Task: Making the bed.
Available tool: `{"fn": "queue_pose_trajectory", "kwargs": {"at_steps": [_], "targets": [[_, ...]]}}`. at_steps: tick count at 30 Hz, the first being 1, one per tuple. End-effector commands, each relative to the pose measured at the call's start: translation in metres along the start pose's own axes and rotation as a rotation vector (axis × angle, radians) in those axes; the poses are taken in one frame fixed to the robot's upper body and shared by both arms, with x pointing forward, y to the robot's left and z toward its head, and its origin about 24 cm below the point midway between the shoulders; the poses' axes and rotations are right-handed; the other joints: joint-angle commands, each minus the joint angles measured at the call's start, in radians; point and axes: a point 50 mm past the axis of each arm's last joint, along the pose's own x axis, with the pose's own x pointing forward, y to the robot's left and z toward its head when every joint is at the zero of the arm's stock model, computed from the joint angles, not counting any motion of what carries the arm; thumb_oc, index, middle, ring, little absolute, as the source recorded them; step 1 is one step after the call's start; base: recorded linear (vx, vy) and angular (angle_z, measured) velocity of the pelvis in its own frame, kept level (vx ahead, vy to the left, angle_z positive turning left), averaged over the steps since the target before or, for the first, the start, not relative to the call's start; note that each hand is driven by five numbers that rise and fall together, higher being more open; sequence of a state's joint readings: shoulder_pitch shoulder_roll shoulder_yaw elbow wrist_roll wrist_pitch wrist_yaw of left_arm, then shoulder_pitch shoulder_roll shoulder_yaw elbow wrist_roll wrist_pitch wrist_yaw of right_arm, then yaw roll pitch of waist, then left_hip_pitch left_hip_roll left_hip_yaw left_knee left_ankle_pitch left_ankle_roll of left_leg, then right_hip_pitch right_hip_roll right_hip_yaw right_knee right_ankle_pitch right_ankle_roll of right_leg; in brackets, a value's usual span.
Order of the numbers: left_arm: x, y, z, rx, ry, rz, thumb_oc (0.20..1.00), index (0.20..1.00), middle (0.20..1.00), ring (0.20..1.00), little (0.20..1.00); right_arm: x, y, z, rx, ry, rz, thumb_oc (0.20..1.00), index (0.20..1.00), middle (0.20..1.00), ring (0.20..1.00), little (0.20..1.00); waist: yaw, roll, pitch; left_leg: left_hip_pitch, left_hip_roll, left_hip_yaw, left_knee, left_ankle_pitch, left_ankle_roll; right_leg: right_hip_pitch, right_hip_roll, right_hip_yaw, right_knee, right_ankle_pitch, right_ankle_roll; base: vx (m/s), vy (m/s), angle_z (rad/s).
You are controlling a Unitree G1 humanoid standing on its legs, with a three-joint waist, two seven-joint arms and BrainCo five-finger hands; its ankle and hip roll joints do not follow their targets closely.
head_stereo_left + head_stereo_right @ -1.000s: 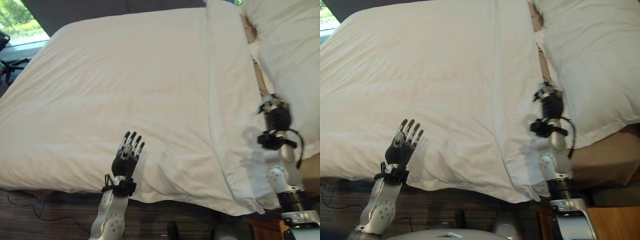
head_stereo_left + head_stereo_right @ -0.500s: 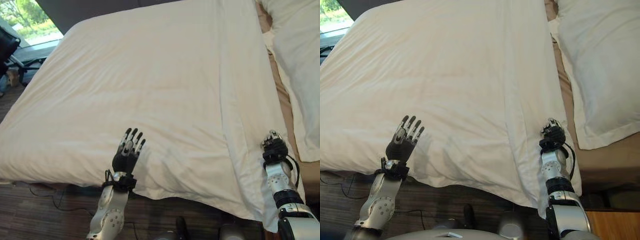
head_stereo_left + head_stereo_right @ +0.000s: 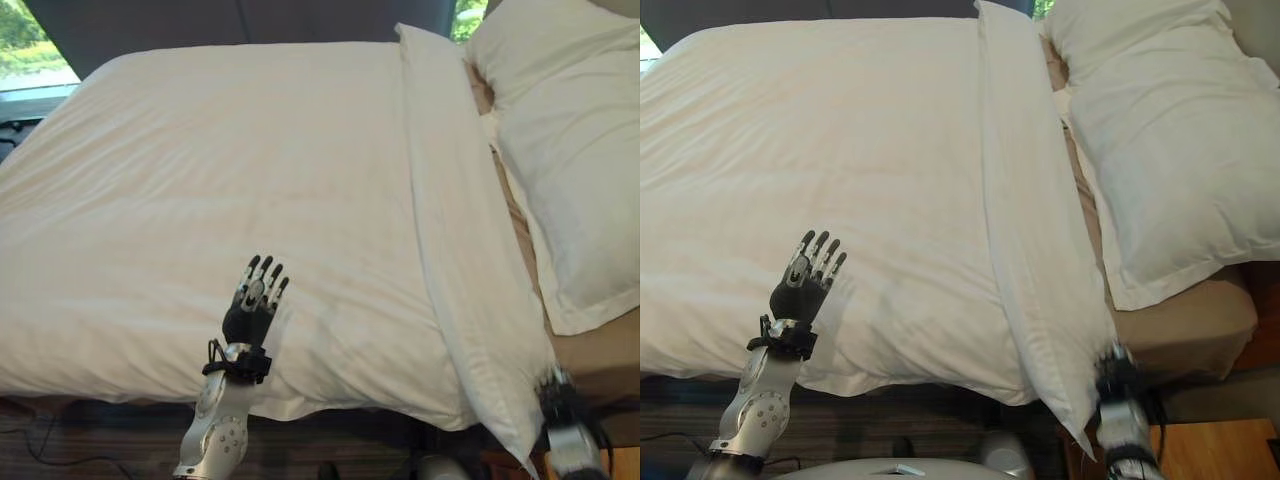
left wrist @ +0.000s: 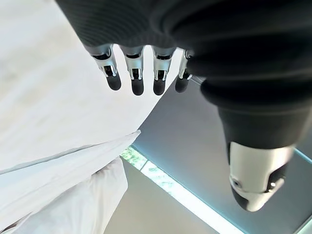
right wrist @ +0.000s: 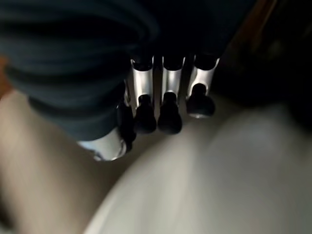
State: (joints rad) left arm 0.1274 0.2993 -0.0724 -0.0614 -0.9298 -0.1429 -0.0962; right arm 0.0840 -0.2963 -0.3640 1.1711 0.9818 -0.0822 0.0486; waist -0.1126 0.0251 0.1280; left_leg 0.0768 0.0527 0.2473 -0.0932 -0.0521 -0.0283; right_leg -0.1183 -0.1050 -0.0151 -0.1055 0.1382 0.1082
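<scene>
Your left hand (image 3: 255,300) hovers spread above the duvet (image 3: 230,190); your right hand (image 3: 1118,385), fingers curled on nothing, sweeps fast past the duvet's folded edge (image 3: 1040,290).

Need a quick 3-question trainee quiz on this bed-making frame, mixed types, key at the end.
1. True or false: the left hand is closed on a fold of the duvet.
2. Multiple choice: where does the pillow lie? A) on top of the duvet B) on the robot's right, past the duvet's folded edge C) on the floor
3. Fill in: the right hand is low at the duvet's near ____ corner.

Key
1. False; its fingers are straight and spread above the duvet, holding nothing.
2. B
3. Right; whether it holds the cloth cannot be told.
</scene>
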Motion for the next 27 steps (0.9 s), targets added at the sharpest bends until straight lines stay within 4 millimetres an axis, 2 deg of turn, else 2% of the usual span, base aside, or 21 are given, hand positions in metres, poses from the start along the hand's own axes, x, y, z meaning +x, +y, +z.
{"fn": "queue_pose_trajectory", "kwargs": {"at_steps": [1, 2, 3, 4, 5, 6, 7, 8, 9, 10, 12, 13, 14, 15, 16, 18, 19, 22, 23, 24, 27], "targets": [[0.001, 0.002, 0.011, 0.015, -0.077, -0.02, 1.0, 1.0, 1.0, 1.0, 1.0, -0.003, -0.018, 0.006, 0.007, -0.029, -0.058, 0.2, 0.2, 0.2, 0.2, 0.2, -0.053, 0.002, 0.01, -0.03, 0.021, -0.009, 0.006, 0.07, -0.054, 0.125, -0.018, 0.0, 0.018, -0.098, 0.048, -0.01, 0.003, -0.19], [0.001, 0.003, 0.008, 0.009, -0.066, -0.017, 1.0, 1.0, 1.0, 1.0, 1.0, -0.002, -0.015, 0.015, 0.025, -0.063, -0.055, 0.2, 0.2, 0.2, 0.2, 0.2, -0.056, 0.0, 0.008, -0.029, 0.021, -0.007, 0.006, 0.069, -0.053, 0.126, -0.018, 0.002, 0.018, -0.098, 0.049, -0.01, 0.003, -0.29], [0.001, 0.002, 0.008, 0.008, -0.066, -0.018, 1.0, 1.0, 1.0, 1.0, 1.0, -0.002, -0.015, 0.016, 0.025, -0.064, -0.055, 0.2, 0.2, 0.2, 0.2, 0.2, -0.056, 0.001, 0.009, -0.029, 0.021, -0.007, 0.006, 0.069, -0.053, 0.126, -0.018, 0.002, 0.018, -0.098, 0.049, -0.01, 0.011, -0.3], [0.0, 0.003, 0.005, 0.011, -0.048, -0.015, 1.0, 1.0, 1.0, 1.0, 1.0, 0.0, -0.001, 0.041, 0.062, -0.164, -0.021, 0.2, 0.2, 0.2, 0.2, 0.2, -0.059, -0.001, 0.006, -0.026, 0.022, -0.003, 0.006, 0.068, -0.052, 0.127, -0.017, 0.008, 0.018, -0.096, 0.051, -0.01, 0.013, -0.24], [-0.001, 0.004, 0.003, 0.016, -0.037, -0.007, 1.0, 1.0, 1.0, 1.0, 1.0, 0.0, 0.009, 0.055, 0.073, -0.224, 0.011, 0.2, 0.2, 0.2, 0.2, 0.2, -0.062, -0.002, 0.004, -0.025, 0.022, -0.001, 0.006, 0.067, -0.051, 0.126, -0.018, 0.01, 0.018, -0.095, 0.051, -0.02, 0.032, -0.16], [-0.008, 0.014, 0.0, 0.104, 0.002, 0.042, 1.0, 1.0, 1.0, 1.0, 1.0, -0.016, 0.058, 0.109, 0.056, -0.501, 0.151, 0.2, 0.2, 0.2, 0.2, 0.2, -0.066, -0.002, 0.004, -0.014, 0.025, 0.017, 0.006, 0.054, -0.045, 0.122, -0.013, 0.015, 0.018, -0.092, 0.058, -0.03, 0.025, -0.27], [-0.016, 0.02, -0.001, 0.187, 0.04, 0.067, 1.0, 1.0, 1.0, 1.0, 1.0, -0.041, 0.097, 0.14, -0.028, -0.706, 0.255, 0.805, 0.805, 0.805, 0.805, 0.805, -0.062, -0.002, -0.001, -0.012, 0.028, 0.042, 0.006, 0.057, -0.04, 0.114, -0.007, 0.022, 0.018, -0.079, 0.058, -0.02, 0.021, -0.52], [-0.016, 0.02, -0.001, 0.188, 0.04, 0.068, 1.0, 1.0, 1.0, 1.0, 1.0, -0.042, 0.098, 0.139, -0.031, -0.706, 0.252, 0.805, 0.805, 0.805, 0.805, 0.805, -0.06, -0.002, -0.002, -0.011, 0.029, 0.044, 0.006, 0.057, -0.04, 0.113, -0.007, 0.024, 0.018, -0.079, 0.059, -0.02, 0.001, -0.6], [-0.018, 0.02, -0.004, 0.201, 0.062, 0.058, 1.0, 1.0, 1.0, 1.0, 1.0, -0.053, 0.114, 0.148, -0.097, -0.781, 0.298, 1.0, 1.0, 1.0, 1.0, 1.0, -0.058, -0.003, -0.003, -0.009, 0.029, 0.051, 0.006, 0.056, -0.039, 0.114, -0.006, 0.024, 0.018, -0.076, 0.058, 0.01, 0.004, -0.45], [-0.02, 0.021, -0.008, 0.211, 0.085, 0.051, 1.0, 1.0, 1.0, 1.0, 1.0, -0.07, 0.134, 0.158, -0.154, -0.878, 0.363, 1.0, 1.0, 1.0, 1.0, 1.0, -0.057, -0.004, -0.003, -0.001, 0.029, 0.054, 0.006, 0.055, -0.037, 0.12, -0.006, 0.024, 0.018, -0.075, 0.058, 0.01, 0.005, -0.11], [-0.023, 0.019, -0.014, 0.23, 0.119, 0.03, 1.0, 1.0, 1.0, 1.0, 1.0, -0.096, 0.161, 0.166, -0.223, -1.001, 0.475, 1.0, 1.0, 1.0, 1.0, 1.0, -0.055, -0.005, -0.005, 0.004, 0.029, 0.056, 0.006, 0.056, -0.036, 0.125, -0.007, 0.021, 0.018, -0.077, 0.055, 0.0, 0.006, 0.02], [-0.024, 0.017, -0.015, 0.26, 0.129, 0.013, 1.0, 1.0, 1.0, 1.0, 1.0, -0.131, 0.189, 0.167, -0.282, -1.138, 0.637, 1.0, 1.0, 1.0, 1.0, 1.0, -0.054, -0.005, -0.007, 0.008, 0.029, 0.053, 0.006, 0.056, -0.036, 0.131, -0.009, 0.02, 0.018, -0.079, 0.054, -0.01, 0.013, -0.05], [-0.024, 0.015, -0.016, 0.259, 0.131, 0.005, 1.0, 1.0, 1.0, 1.0, 1.0, -0.141, 0.196, 0.164, -0.291, -1.171, 0.678, 1.0, 1.0, 1.0, 1.0, 1.0, -0.053, -0.006, -0.009, 0.01, 0.029, 0.051, 0.006, 0.056, -0.035, 0.136, -0.01, 0.017, 0.018, -0.082, 0.054, 0.0, 0.01, -0.06], [-0.024, 0.015, -0.016, 0.26, 0.132, 0.006, 1.0, 1.0, 1.0, 1.0, 1.0, -0.141, 0.195, 0.164, -0.292, -1.17, 0.677, 1.0, 1.0, 1.0, 1.0, 1.0, -0.054, -0.006, -0.008, 0.011, 0.029, 0.05, 0.006, 0.056, -0.035, 0.137, -0.011, 0.017, 0.018, -0.083, 0.054, 0.0, 0.0, 0.0], [-0.024, 0.013, -0.019, 0.256, 0.136, 0.002, 1.0, 1.0, 1.0, 1.0, 1.0, -0.161, 0.214, 0.153, -0.34, -1.219, 0.792, 1.0, 1.0, 1.0, 1.0, 1.0, -0.048, -0.005, -0.01, 0.011, 0.029, 0.049, 0.006, 0.058, -0.034, 0.142, -0.012, 0.013, 0.018, -0.085, 0.052, 0.0, 0.0, 0.0], [-0.024, 0.012, -0.022, 0.232, 0.132, 0.01, 1.0, 1.0, 1.0, 1.0, 1.0, -0.17, 0.231, 0.129, -0.432, -1.18, 0.934, 1.0, 1.0, 1.0, 1.0, 1.0, -0.04, -0.007, -0.012, 0.013, 0.028, 0.044, 0.006, 0.061, -0.034, 0.147, -0.013, 0.009, 0.018, -0.084, 0.05, -0.02, -0.003, 0.02], [-0.024, 0.012, -0.022, 0.232, 0.131, 0.012, 1.0, 1.0, 1.0, 1.0, 1.0, -0.17, 0.231, 0.128, -0.433, -1.179, 0.936, 1.0, 1.0, 1.0, 1.0, 1.0, -0.042, -0.008, -0.012, 0.013, 0.027, 0.043, 0.006, 0.06, -0.034, 0.147, -0.013, 0.008, 0.018, -0.085, 0.05, 0.0, 0.0, 0.0], [-0.023, 0.008, -0.029, 0.203, 0.14, 0.003, 1.0, 1.0, 1.0, 1.0, 1.0, -0.163, 0.241, 0.088, -0.584, -1.011, 1.072, 1.0, 1.0, 1.0, 1.0, 1.0, -0.033, -0.013, -0.016, 0.014, 0.028, 0.033, 0.006, 0.066, -0.035, 0.155, -0.013, -0.001, 0.018, -0.088, 0.046, -0.02, -0.014, 0.09], [-0.022, 0.005, -0.031, 0.208, 0.147, -0.014, 1.0, 1.0, 1.0, 1.0, 1.0, -0.155, 0.24, 0.063, -0.614, -0.87, 1.134, 1.0, 1.0, 1.0, 1.0, 1.0, -0.027, -0.016, -0.016, 0.018, 0.029, 0.028, 0.006, 0.068, -0.037, 0.163, -0.014, -0.009, 0.018, -0.09, 0.043, -0.02, -0.031, 0.29], [-0.022, 0.002, -0.033, 0.193, 0.149, -0.021, 1.0, 1.0, 1.0, 1.0, 1.0, -0.152, 0.24, 0.049, -0.655, -0.797, 1.18, 1.0, 1.0, 1.0, 1.0, 1.0, -0.022, -0.019, -0.016, 0.019, 0.028, 0.021, 0.006, 0.069, -0.038, 0.169, -0.013, -0.014, 0.018, -0.093, 0.041, -0.01, -0.03, 0.4], [-0.027, 0.004, -0.038, 0.172, 0.152, 0.001, 1.0, 1.0, 1.0, 1.0, 1.0, -0.152, 0.233, 0.043, -0.725, -0.78, 1.201, 1.0, 1.0, 1.0, 1.0, 1.0, -0.014, -0.024, -0.017, 0.019, 0.029, 0.011, 0.006, 0.07, -0.04, 0.179, -0.014, -0.027, 0.018, -0.097, 0.04, 0.01, -0.014, 0.32]]}}
